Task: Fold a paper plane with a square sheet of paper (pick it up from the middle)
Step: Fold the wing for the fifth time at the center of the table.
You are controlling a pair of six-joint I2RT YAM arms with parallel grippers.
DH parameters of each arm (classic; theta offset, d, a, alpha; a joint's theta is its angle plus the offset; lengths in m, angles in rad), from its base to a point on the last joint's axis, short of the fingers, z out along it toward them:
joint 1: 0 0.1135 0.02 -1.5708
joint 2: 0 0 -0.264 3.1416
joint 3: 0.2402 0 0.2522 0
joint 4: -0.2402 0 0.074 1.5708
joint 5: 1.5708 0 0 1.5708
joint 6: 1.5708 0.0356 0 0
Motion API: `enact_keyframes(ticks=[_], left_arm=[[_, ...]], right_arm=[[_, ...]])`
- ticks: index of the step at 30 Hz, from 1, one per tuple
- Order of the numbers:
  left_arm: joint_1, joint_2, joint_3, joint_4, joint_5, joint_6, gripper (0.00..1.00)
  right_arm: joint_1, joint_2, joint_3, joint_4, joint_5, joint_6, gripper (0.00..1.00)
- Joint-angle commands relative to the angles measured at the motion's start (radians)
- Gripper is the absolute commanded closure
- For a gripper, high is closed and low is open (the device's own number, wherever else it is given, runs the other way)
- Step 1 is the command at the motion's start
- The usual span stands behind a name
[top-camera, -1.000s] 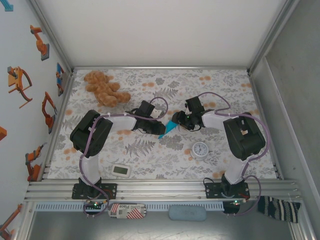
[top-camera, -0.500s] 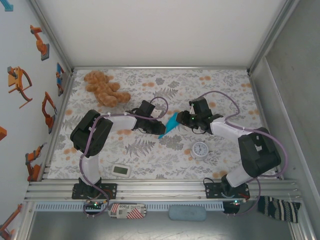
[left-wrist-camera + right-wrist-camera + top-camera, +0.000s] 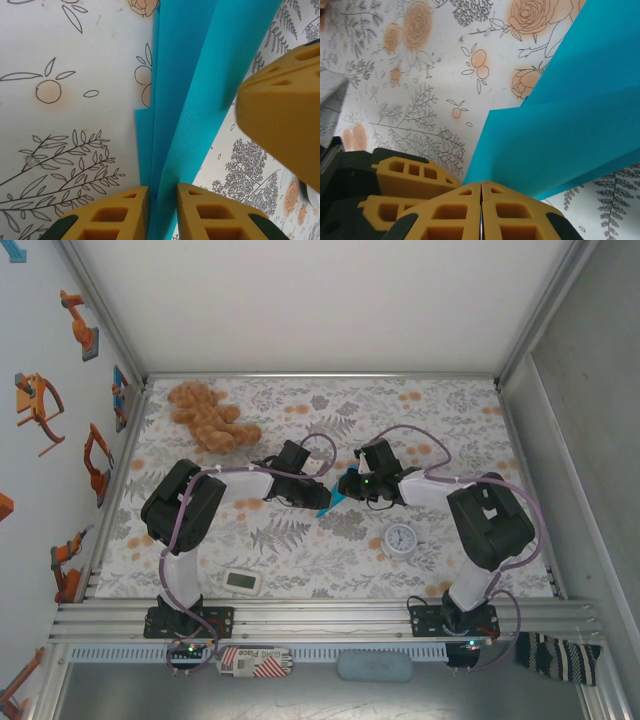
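The square sheet of paper is turquoise and folded into a narrow, pointed, creased shape, held off the flowered table between both arms. My left gripper is shut on its lower end. In the left wrist view the folded layers run up from between my left gripper's yellow fingers. My right gripper meets the paper from the right. In the right wrist view its jaws are pressed together at the edge of a blue flap. One right finger shows beside the paper in the left wrist view.
A brown teddy bear lies at the back left. A small round white clock stands near the right arm. A white rectangular gadget lies near the front edge. Walls close the table at the left, back and right.
My right gripper has come in leftward to the paper and shut its jaws on the flap. The left gripper has kept its hold and place.
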Motion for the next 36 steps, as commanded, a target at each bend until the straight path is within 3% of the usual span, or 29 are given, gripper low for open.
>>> enact_keyframes(ticks=[1, 36], left_arm=[[-0.010, 0.077, -0.021, -0.079, -0.060, -0.008, 0.77], [-0.009, 0.084, -0.015, -0.084, -0.045, -0.008, 0.77]], right_arm=[[0.003, 0.030, 0.034, 0.030, -0.024, 0.005, 0.92], [0.003, 0.122, 0.087, -0.083, 0.007, -0.015, 0.92]])
